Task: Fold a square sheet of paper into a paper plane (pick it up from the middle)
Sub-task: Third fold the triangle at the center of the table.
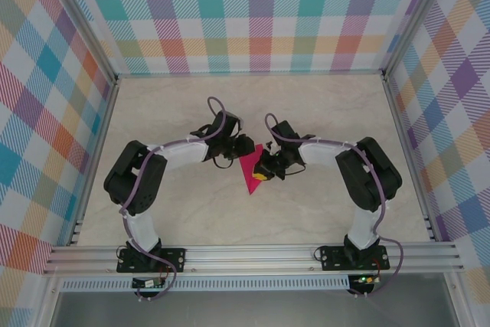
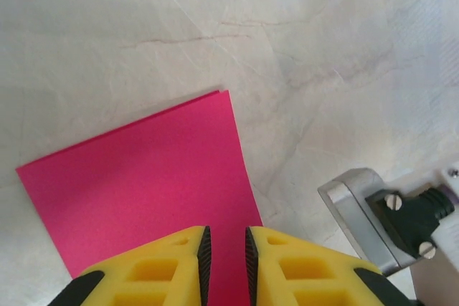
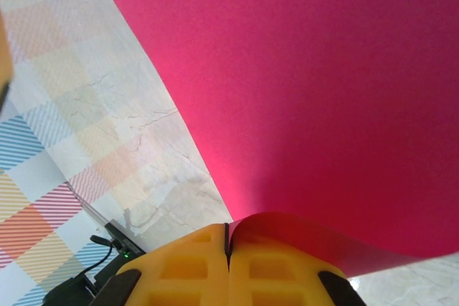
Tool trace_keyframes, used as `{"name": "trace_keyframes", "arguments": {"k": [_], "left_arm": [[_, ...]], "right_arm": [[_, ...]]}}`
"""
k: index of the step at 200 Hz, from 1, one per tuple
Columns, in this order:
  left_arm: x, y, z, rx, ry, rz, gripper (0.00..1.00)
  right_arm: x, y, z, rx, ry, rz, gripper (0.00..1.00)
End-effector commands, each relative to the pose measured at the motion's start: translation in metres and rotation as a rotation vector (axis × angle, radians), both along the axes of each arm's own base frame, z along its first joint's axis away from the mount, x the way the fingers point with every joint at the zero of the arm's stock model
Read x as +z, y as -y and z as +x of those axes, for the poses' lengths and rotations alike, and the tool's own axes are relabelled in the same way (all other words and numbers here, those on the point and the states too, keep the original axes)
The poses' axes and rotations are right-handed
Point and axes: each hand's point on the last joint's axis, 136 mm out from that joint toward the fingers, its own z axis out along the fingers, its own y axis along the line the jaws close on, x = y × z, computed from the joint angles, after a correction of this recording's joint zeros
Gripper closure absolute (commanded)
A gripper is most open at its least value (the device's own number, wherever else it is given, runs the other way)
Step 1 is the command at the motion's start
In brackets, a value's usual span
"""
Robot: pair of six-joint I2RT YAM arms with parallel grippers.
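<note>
Plainly this is light, flimsy stuff. Starting nearest, past the aluminium rail [image 1: 253, 254] where both arms are bolted, the right gripper [image 3: 227, 243] has its jaws pressed together on an edge of the sheet of paper [image 1: 249, 168]. In the right wrist view the magenta sheet bows up and away from that pinch in a soft curve. It looks too thin to carry its own weight without sagging.

Just to the left, the left gripper [image 2: 225, 249] hangs over the flatter part of the sheet. Its jaws stand a little apart, with a narrow gap between them and nothing that I can see caught in it. The sheet lies around the middle of the pale marbled surface [image 1: 321, 112], between the two grippers. Its far edge in the left wrist view shows a doubled line, so I take it to be folded over once already.

I would judge it easy to crease by accident and easy to tear if both arms pull against each other. It should slide readily on that smooth surface when pushed rather than pinned. A hold at an edge or along a fold line seems the safest, with the other jaws pressing down on the flat part to steady it. A grip in the loose middle would likely crumple it.

Farther back stand the plaid walls [image 1: 253, 13]. I can read no brand, label or writing anywhere, and the paper is plain.
</note>
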Motion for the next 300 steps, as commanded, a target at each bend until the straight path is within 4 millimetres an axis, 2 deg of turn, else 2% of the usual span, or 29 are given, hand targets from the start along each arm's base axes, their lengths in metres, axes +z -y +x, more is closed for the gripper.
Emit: {"name": "trace_keyframes", "arguments": {"k": [1,53,81,150,300], "left_arm": [[-0.024,-0.012,0.000,0.028,-0.056,0.072,0.79],[-0.050,-0.015,-0.004,0.022,-0.132,0.135,0.81],[-0.056,-0.017,-0.009,0.016,-0.154,0.144,0.81],[-0.053,-0.017,-0.012,0.004,-0.155,0.135,0.82],[-0.058,-0.016,-0.016,-0.002,-0.167,0.136,0.82]], "right_arm": [[0.005,-0.010,0.004,0.061,0.035,0.030,0.99],[-0.001,-0.013,0.006,0.107,0.038,0.025,0.99],[-0.001,-0.016,0.006,0.131,0.035,0.032,0.98],[-0.004,-0.024,-0.010,0.218,0.012,0.059,0.98],[-0.015,-0.024,-0.002,0.166,0.007,0.034,0.99]]}}
